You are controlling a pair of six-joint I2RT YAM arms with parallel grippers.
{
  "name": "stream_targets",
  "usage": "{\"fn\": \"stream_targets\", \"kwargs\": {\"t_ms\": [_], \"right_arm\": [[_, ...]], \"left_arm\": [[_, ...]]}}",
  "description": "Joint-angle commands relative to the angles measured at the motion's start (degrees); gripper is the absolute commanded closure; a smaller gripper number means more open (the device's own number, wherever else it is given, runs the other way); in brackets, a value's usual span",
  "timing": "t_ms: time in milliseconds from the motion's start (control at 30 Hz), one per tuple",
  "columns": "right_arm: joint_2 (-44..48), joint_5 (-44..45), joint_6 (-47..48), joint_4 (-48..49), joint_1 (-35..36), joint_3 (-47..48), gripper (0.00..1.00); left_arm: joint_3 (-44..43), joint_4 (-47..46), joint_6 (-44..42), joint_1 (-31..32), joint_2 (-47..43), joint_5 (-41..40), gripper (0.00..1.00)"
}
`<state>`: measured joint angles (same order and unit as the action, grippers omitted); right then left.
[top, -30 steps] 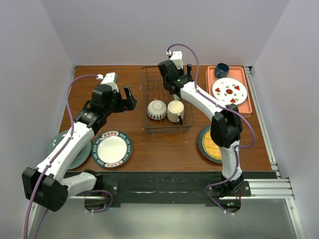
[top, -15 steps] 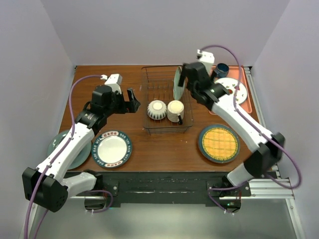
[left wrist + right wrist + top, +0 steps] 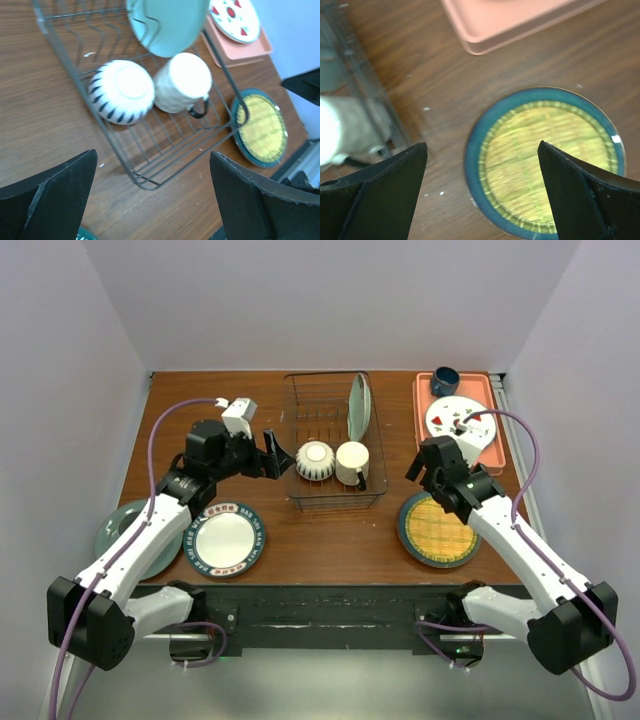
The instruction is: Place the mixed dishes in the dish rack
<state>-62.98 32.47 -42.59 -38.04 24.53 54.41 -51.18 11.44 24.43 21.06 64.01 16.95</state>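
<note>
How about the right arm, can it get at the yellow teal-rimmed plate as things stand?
Probably yes. The right gripper hovers open just behind the yellow teal-rimmed plate, which lies flat on the table with nothing on it or across it.

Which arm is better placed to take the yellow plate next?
Right. The right fingers are open and hang just behind the yellow plate, which shows large in that wrist view. The left fingers, also open, sit at the opposite side of the rack, so the rack lies between them and the plate.
</note>
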Motion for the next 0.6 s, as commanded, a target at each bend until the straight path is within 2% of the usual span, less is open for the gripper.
{"fn": "stream_targets", "kwargs": {"t_ms": [0, 100, 267, 467, 567], "right_arm": [[-0.82, 5.32, -7.85, -3.35, -1.86, -3.95, 0.05], [-1.35, 4.36, -11.28, -3.18, -2.21, -8.61, 0.06], [-0.13, 1.90, -13.84, -1.86, -2.91, -11.78, 0.07], [3.12, 5.14, -16.29, -4.58, -4.40, -12.75, 0.07], [4.62, 3.58, -16.04, -2.66, -7.82, -15.03, 0.08]], "left_arm": [[0.73, -5.38, -0.17, 3.62, -0.73, 6.87, 0.01], [-0.23, -5.38, -0.26, 10.65, 1.20, 2.31, 0.01], [-1.12, -8.97, 2.82, 18.38, 7.08, 3.09, 0.01], [-4.71, -11.87, 4.84, 24.37, 12.97, 2.47, 0.03], [-6.29, -14.16, 5.72, 25.87, 15.70, 3.17, 0.05]]}}
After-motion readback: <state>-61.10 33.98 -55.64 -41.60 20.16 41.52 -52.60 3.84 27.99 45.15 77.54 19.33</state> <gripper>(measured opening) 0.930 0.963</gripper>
